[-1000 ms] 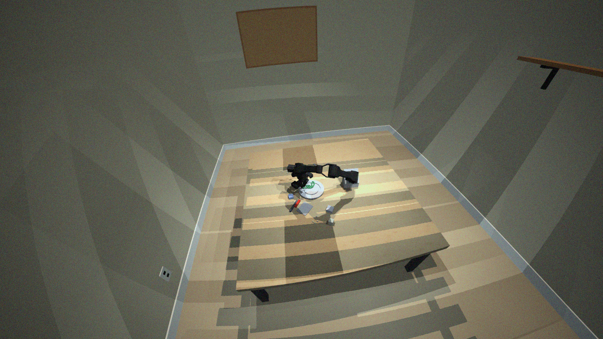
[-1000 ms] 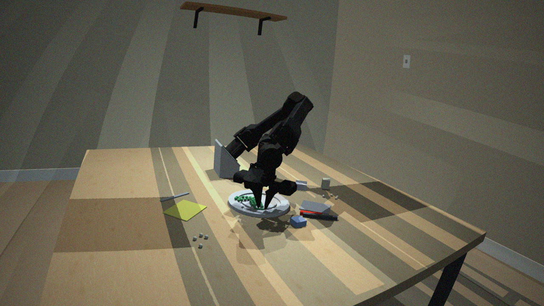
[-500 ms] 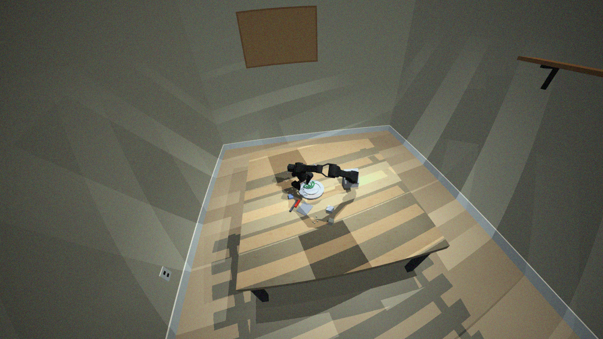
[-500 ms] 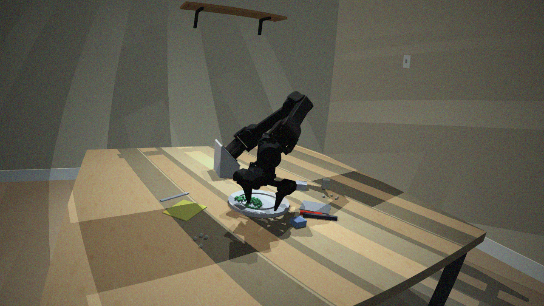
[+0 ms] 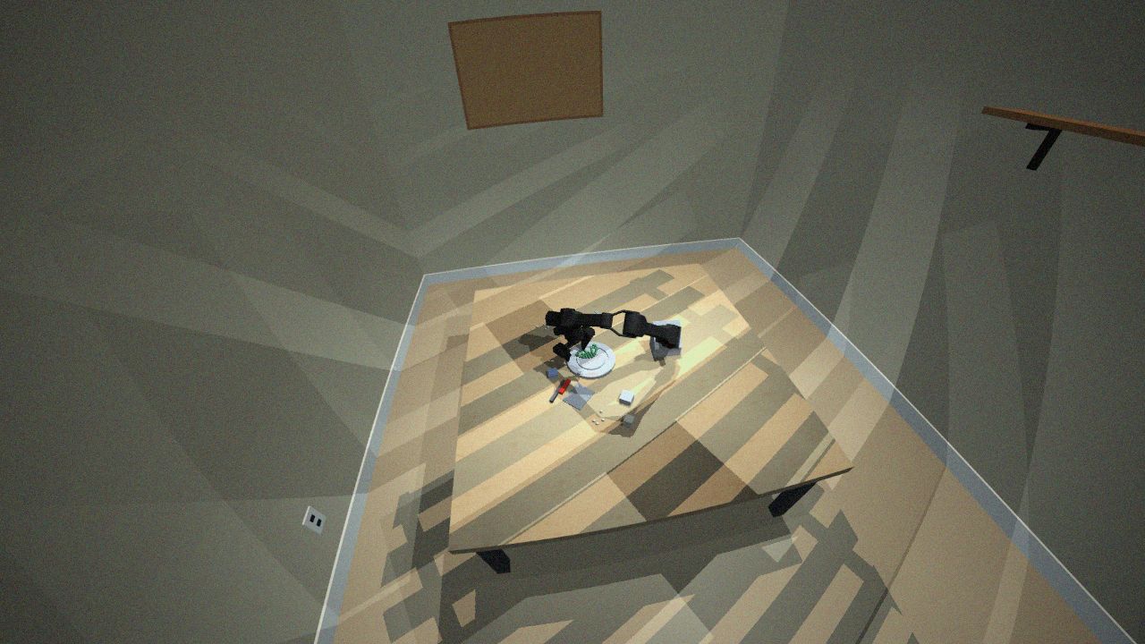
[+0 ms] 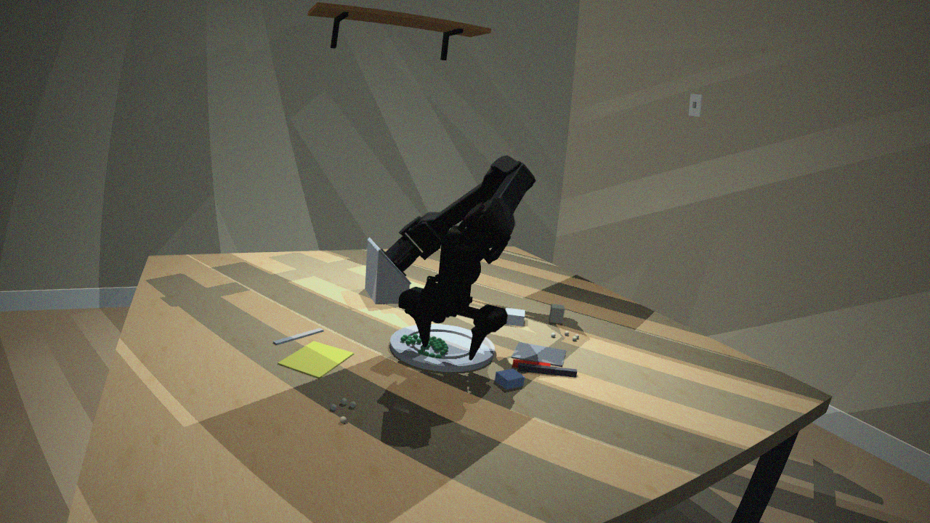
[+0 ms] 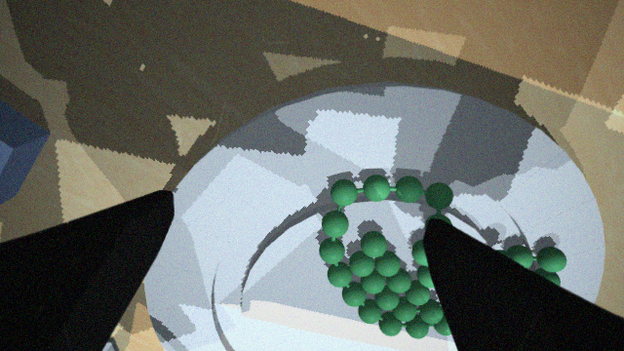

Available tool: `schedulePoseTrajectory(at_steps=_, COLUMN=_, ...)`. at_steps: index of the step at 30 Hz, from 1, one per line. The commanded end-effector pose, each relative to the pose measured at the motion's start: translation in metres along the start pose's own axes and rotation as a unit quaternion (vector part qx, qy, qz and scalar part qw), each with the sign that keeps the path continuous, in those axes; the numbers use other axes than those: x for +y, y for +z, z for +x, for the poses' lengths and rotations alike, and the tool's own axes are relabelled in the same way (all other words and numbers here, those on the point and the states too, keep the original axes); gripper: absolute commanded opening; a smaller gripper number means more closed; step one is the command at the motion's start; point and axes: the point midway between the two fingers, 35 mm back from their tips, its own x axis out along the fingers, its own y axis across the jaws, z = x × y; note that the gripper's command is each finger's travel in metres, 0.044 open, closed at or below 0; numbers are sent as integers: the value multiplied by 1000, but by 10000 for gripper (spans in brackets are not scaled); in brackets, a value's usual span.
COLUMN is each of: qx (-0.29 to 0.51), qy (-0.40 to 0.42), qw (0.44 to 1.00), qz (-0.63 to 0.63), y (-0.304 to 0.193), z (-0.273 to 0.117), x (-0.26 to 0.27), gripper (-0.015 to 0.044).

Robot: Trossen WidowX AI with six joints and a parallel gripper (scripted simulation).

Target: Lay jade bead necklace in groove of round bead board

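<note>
Jade bead necklace (image 5: 588,352) (image 6: 434,346) (image 7: 387,263): on the round bead board, bunched to one side. Wrist view has beads packed inside the ring, a short loop rising across the groove at the top, a few more beads off beyond the right-hand finger. Most of the groove has no beads in it, so the laying looks barely begun.

Round bead board (image 5: 609,367) (image 6: 399,356) (image 7: 234,180): flat on the wooden table (image 5: 560,496) (image 6: 272,455), a steady base for spreading the strand.

Gripper (image 5: 574,350) (image 6: 447,351) (image 7: 302,216): fingers wide apart, nothing gripped, pointing down over the board. One fingertip is by the beads, the other towards the bare rim; contact with either is unclear. Likely spread to free the strand or take a fresh hold. A careless sweep could drag the loop out of place.

Further out: blue block (image 5: 552,373) (image 6: 508,379) (image 7: 21,151) just beside the board, yellow-green square (image 6: 316,358) on the opposite side, loose pale beads (image 6: 343,419) nearby. None seems to serve the laying.
</note>
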Motion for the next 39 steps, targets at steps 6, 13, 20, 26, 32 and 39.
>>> schedulePoseTrajectory(at_steps=6, qx=0, qy=0, qw=1000, qz=-2, y=0, z=-1, x=0, gripper=440)
schedulePoseTrajectory(at_steps=13, qx=0, qy=0, qw=1000, qz=-2, y=0, z=-1, x=0, gripper=440)
schedulePoseTrajectory(at_steps=20, qx=-1, qy=-1, qw=1000, qz=1, y=0, z=-3, x=-4, gripper=387)
schedulePoseTrajectory(at_steps=26, qx=-2, qy=-2, qw=1000, qz=22, y=0, z=-26, x=-43, gripper=230)
schedulePoseTrajectory(at_steps=32, qx=-1, qy=-2, qw=1000, qz=27, y=-1, z=-28, x=-52, gripper=120)
schedulePoseTrajectory(at_steps=39, qx=-5, qy=0, qw=1000, qz=27, y=2, z=-23, x=-52, gripper=120)
